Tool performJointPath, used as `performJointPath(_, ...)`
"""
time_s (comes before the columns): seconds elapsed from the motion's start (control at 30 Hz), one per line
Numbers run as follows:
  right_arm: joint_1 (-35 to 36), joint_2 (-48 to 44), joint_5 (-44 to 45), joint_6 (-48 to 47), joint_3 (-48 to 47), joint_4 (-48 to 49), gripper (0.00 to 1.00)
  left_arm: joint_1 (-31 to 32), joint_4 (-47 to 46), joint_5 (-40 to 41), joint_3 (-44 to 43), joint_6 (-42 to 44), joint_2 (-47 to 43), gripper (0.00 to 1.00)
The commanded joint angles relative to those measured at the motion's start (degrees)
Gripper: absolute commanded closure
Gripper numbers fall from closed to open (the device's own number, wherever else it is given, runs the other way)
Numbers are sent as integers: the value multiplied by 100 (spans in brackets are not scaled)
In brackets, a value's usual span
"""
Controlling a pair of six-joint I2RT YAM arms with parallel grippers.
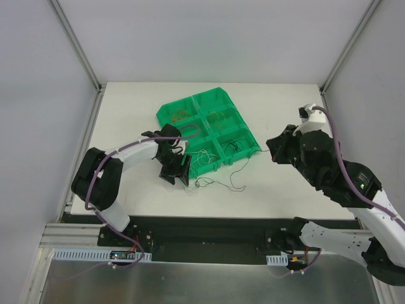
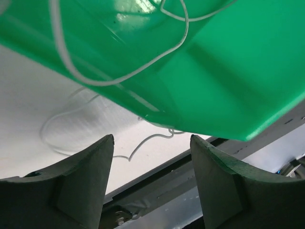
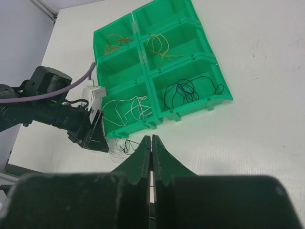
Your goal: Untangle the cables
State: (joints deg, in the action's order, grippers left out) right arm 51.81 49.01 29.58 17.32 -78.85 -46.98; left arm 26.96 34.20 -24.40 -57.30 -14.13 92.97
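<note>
Sorting looks well along: cables [image 3: 183,90] of orange, yellowish, white and black lie in separate bins of the tray [image 3: 195,108], while a knot of loose cables [image 1: 205,183] sits on the table [image 1: 126,126] just off its near edge. We judge the left end effector [image 1: 180,171], fingers spread and low at the tray's near-left corner, is lining up on that knot just beside it. Next it must drop and close on one strand. The right end effector [image 3: 150,139], pressed together, hangs well apart.
</note>
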Motion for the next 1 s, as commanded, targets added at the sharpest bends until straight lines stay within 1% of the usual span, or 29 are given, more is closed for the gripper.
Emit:
performJointPath(0.0,-31,38,91,43,-166,172,100,152,167,-293,-115,139,300,40)
performJointPath(0.07,-22,56,91,52,-157,198,100,160,175,-249,-98,42,310,49)
performJointPath(0.13,-22,47,126,52,-157,198,100,160,175,-249,-54,-19,179,60)
performJointPath(0.23,-22,47,267,-35,-148,198,100,160,175,-293,69,-63,-129,80)
performJointPath(0.3,-31,64,442,-219,-218,198,100,160,254,-267,166,-81,-410,96)
performJointPath(0.33,-22,91,582,-334,-280,189,100,160,315,-215,184,-107,-568,100)
performJointPath(0.4,-22,161,1012,-597,-499,85,100,160,526,-13,184,-134,-893,100)
performJointPath(0.5,-109,415,1820,-1212,-841,-152,100,152,956,995,-17,-300,-1482,100)
performJointPath(0.53,-240,538,2093,-1362,-1034,-388,100,143,1166,1591,-114,-405,-1683,100)
performJointPath(0.57,-546,687,2313,-1467,-1149,-591,100,134,1368,2354,-272,-606,-1842,100)
performJointPath(0.6,-958,819,2332,-1590,-1220,-758,100,108,1623,3092,-412,-861,-2044,100)
performJointPath(0.67,-2029,1100,1922,-1645,-1352,-1135,100,-32,2212,4727,-772,-1554,-2387,100)
performJointPath(0.7,-2687,1249,1702,-1505,-1431,-1416,100,-216,2432,5161,-887,-1845,-2571,100)
performJointPath(0.73,-3303,1347,1421,-1408,-1440,-1619,100,-435,2564,5496,-993,-2039,-2721,100)
performJointPath(0.8,-4700,1461,937,-1092,-1344,-1866,100,-1154,2636,5709,-1108,-2164,-3073,100)
performJointPath(0.83,-4985,1523,1153,-899,-1309,-2006,100,-1497,2636,5806,-1125,-2147,-3196,100)
performJointPath(0.87,-5101,1584,1329,-836,-1317,-2138,100,-1805,2697,5963,-1160,-2138,-3319,100)
performJointPath(0.9,-5154,1628,1313,-792,-1326,-2175,100,-1834,2933,6461,-1248,-2251,-3346,100)
performJointPath(0.93,-5390,1690,1226,-792,-1326,-2184,100,-1835,3057,6718,-1344,-2269,-3347,100)
performJointPath(0.97,-5479,1777,1330,-809,-1370,-2236,100,-1835,3119,6938,-1406,-2261,-3399,100)
